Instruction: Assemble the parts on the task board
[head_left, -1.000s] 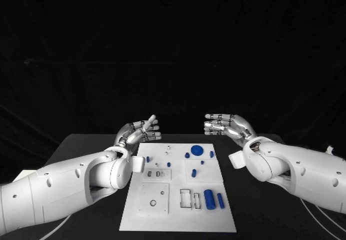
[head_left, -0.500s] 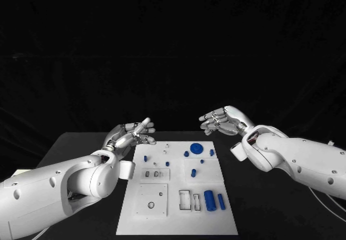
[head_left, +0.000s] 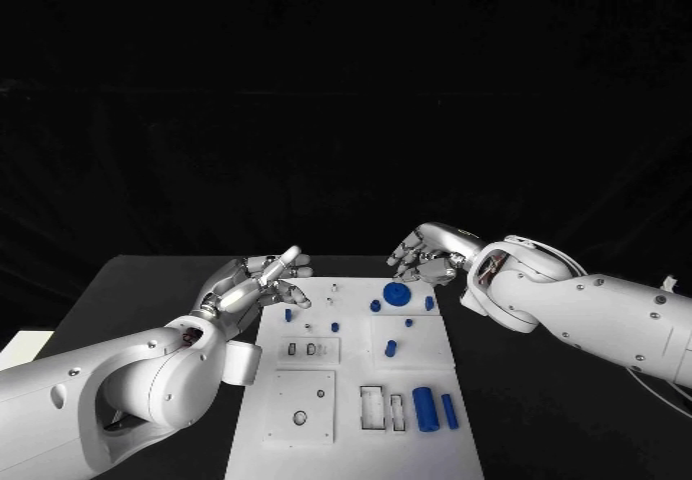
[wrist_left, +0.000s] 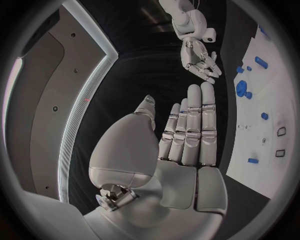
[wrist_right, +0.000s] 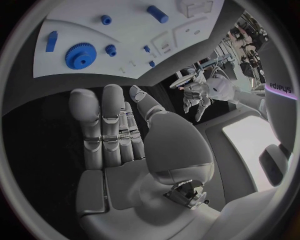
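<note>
The task board (head_left: 353, 400), a white plate, lies lengthwise on the black table (head_left: 130, 290) between the two arms. At its far end sits a blue gear (head_left: 397, 294), with a small blue peg (head_left: 430, 302) just beside it and a small blue knob (head_left: 375, 306) near it on the other side; further small blue parts (head_left: 335, 326) lie toward the board's middle, among them a short blue pin (head_left: 389, 348). At the near end a large blue cylinder (head_left: 426, 408) and a slimmer blue rod (head_left: 450, 411) lie side by side, next to rectangular recesses (head_left: 374, 406) in the plate. The left hand (head_left: 263, 280) hovers above the board's far left corner, released, its fingers (wrist_left: 195, 120) extended straight and close together, holding nothing. The right hand (head_left: 428, 255) hangs above the far right part of the board, over the gear, likewise released, with fingers (wrist_right: 103, 125) loosely bent and empty. The right wrist view shows the gear (wrist_right: 80, 55) and the neighbouring parts lying on the board beyond that hand's fingertips, apart from them. Neither hand touches the board or any part.
</note>
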